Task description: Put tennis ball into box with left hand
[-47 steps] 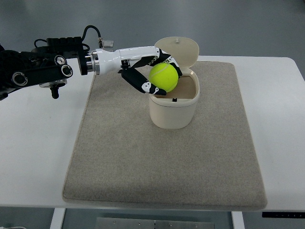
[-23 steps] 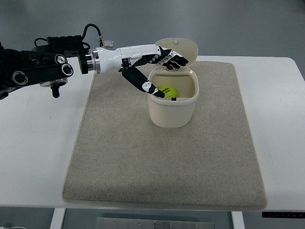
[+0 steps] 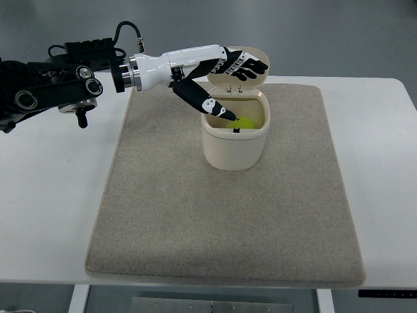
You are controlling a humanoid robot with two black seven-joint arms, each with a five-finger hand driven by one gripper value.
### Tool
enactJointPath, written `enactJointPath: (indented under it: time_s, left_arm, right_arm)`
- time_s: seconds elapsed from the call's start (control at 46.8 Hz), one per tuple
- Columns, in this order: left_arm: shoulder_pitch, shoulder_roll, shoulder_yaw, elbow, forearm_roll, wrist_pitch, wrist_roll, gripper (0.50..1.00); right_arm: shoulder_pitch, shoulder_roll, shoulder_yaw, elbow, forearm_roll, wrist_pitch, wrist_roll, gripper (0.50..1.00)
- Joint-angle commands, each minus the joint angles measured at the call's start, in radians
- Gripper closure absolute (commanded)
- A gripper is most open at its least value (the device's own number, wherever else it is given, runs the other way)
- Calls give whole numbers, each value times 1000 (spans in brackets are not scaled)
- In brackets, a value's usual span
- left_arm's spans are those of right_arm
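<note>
No legible text, label, brand, number or sign appears on any surface in the top view.

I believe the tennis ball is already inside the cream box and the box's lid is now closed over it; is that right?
Not quite: the top view shows the lid hinged open behind the box. The tennis ball is indeed inside, with the left hand open above the rim.

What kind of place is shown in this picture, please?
Probably a robot test bench in a lab: a plain white table with a beige mat, a lidded box holding a tennis ball, and the left hand over it.
</note>
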Motion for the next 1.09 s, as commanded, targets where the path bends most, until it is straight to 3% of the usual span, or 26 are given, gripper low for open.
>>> enactJointPath:
  time_s: [0.0, 0.214, 0.385, 0.641, 0.855, 1.069]
  left_arm:
    - [0, -1, -33, -8, -3, 22, 0, 615]
    - [28, -2, -182, -3, -49, 163, 0, 628]
    - [57, -4, -274, 24, -187, 203, 0, 632]
    - [131, -4, -355, 167, -301, 172, -7, 632]
    - [221, -7, -460, 328, -308, 51, -14, 632]
    - [319, -74, -573, 491, -310, -53, -14, 632]
  right_arm:
    - [0, 0, 0, 0, 0, 1, 0, 599]
    - [0, 0, 0, 0, 0, -1, 0, 599]
    - [0, 0, 0, 0, 0, 1, 0, 599]
    - [0, 0, 0, 0, 0, -1, 0, 599]
    - [0, 0, 0, 0, 0, -1, 0, 599]
    - [0, 0, 0, 0, 0, -1, 0, 599]
